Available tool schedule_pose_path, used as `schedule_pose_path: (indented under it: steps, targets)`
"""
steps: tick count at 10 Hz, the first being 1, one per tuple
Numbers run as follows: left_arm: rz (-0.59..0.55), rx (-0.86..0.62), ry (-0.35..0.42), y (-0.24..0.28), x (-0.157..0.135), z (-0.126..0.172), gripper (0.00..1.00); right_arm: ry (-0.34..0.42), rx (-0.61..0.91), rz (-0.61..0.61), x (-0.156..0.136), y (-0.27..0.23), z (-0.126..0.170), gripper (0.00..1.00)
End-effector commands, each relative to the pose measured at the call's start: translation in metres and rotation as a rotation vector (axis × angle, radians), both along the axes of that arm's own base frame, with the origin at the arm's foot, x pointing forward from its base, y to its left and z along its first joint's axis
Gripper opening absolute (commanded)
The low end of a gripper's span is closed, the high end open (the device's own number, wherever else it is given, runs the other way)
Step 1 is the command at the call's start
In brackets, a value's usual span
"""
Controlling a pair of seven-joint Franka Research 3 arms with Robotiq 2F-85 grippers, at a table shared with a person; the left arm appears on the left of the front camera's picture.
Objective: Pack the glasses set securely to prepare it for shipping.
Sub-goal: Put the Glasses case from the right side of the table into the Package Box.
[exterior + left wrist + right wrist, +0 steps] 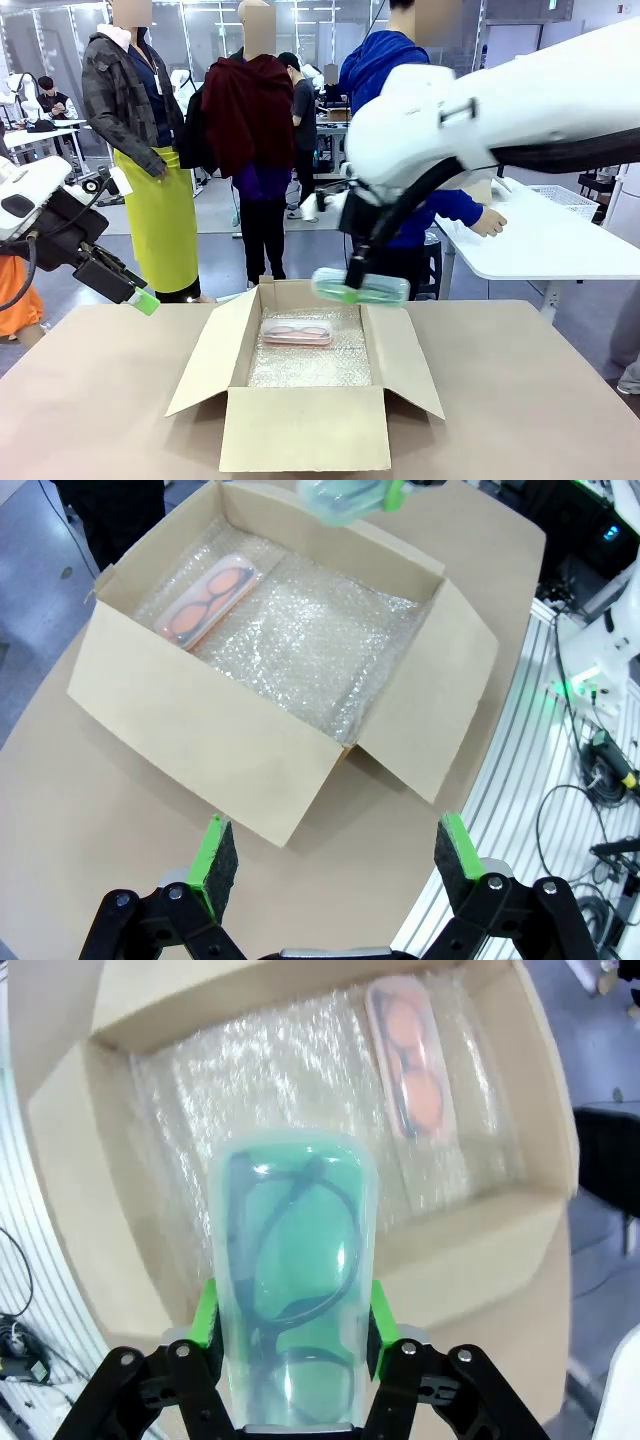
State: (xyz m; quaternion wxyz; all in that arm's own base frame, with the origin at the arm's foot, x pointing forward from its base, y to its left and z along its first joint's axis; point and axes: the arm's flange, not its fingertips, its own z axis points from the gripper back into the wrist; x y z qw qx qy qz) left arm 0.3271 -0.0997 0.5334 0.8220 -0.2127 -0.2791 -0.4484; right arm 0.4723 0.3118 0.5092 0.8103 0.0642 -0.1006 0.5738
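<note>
Glasses set, item one, mint green case (290, 1250): location? (Clerk)

Off the table, clamped across its narrow width between the green pads of the right gripper (290, 1310). Jaws closed on it. It hangs over the far right part of the cardboard box (300, 430), well above the rim. Its free end reaches out past the fingers, over the box's interior. Dark glasses show through the lid. (Checker)

Item two, pale pink case (297, 332)? (Clerk)

Inside the box, flat on the bubble wrap (315, 368), long side running along the far wall and close to it. Whether it touches that wall, I cannot tell. Well apart from the mint case. (Checker)

Open room in the box? (Clerk)

A broad stretch of bare bubble wrap lies between the pink case and the near wall, running the full width of the floor. (Checker)

Edges? (Clerk)

Top open. Left and right flaps splay outward and downward. Near flap is folded down over the front wall, toward the robot. Far edge stands upright behind the pink case. (Checker)

Left gripper (335, 855)? (Clerk)

Jaws spread wide, nothing between them. It hovers over the table (100, 400) to the box's left, apart from the left flap. (Checker)
</note>
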Motion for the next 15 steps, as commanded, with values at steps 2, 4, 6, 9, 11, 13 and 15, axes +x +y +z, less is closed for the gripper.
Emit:
schedule_pose_path:
  steps: [2, 4, 6, 9, 11, 13, 15]
  targets:
    - [-0.013, -0.016, 0.007, 0.001, -0.001, 0.001, 1.00, -0.020, 0.005, 0.026, 0.022, 0.038, -0.026, 0.34]
    - [-0.013, -0.016, 0.007, 0.001, -0.001, 0.001, 1.00, -0.002, -0.032, 0.064, 0.026, 0.054, -0.067, 0.34]
    - [-0.013, -0.016, 0.007, 0.001, -0.001, 0.001, 1.00, -0.038, -0.009, 0.122, 0.026, 0.064, -0.104, 0.34]
    - [-0.013, -0.016, 0.007, 0.001, -0.001, 0.001, 1.00, -0.009, -0.015, 0.112, 0.031, 0.070, -0.145, 0.34]
    - [-0.013, -0.016, 0.007, 0.001, -0.001, 0.001, 1.00, 0.013, -0.078, 0.116, 0.033, 0.068, -0.166, 0.34]
    - [-0.013, -0.016, 0.007, 0.001, -0.001, 0.001, 1.00, 0.013, -0.095, 0.115, 0.036, 0.067, -0.168, 0.34]
    - [-0.013, -0.016, 0.007, 0.001, -0.001, 0.001, 1.00, 0.015, -0.097, 0.119, 0.037, 0.068, -0.167, 1.00]
